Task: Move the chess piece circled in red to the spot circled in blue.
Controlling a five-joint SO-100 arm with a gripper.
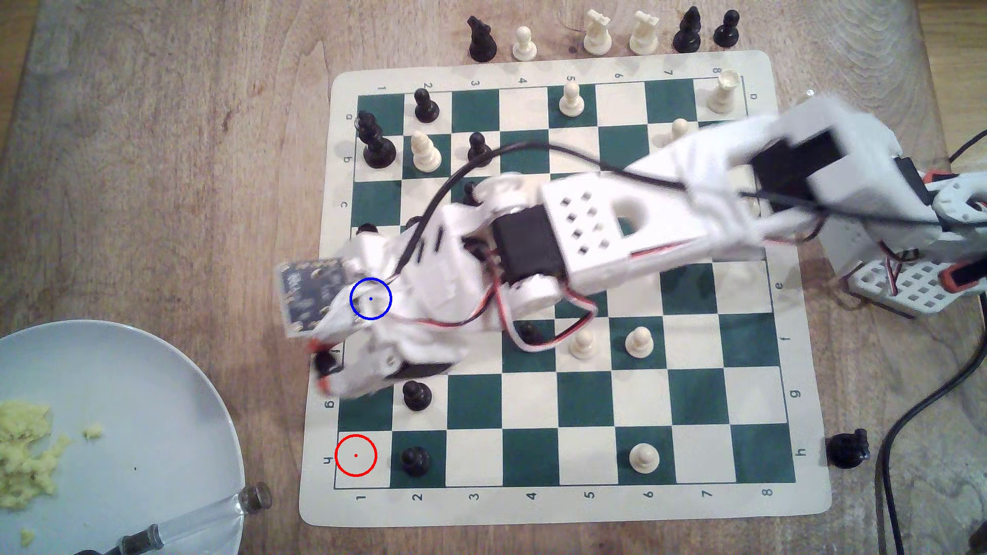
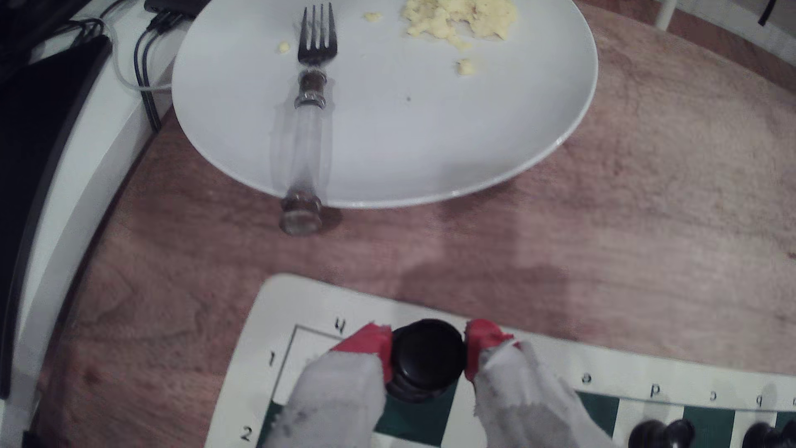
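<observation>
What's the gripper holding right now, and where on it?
The gripper is shut on the black rook, its red-taped fingertips pinching opposite sides of the round top.

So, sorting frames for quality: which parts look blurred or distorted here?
Exterior view: the arm and gripper smear with motion blur, while the board stays sharp. Wrist view: the black rook is fairly crisp, the plate slightly soft, straight edges bowed.
</observation>
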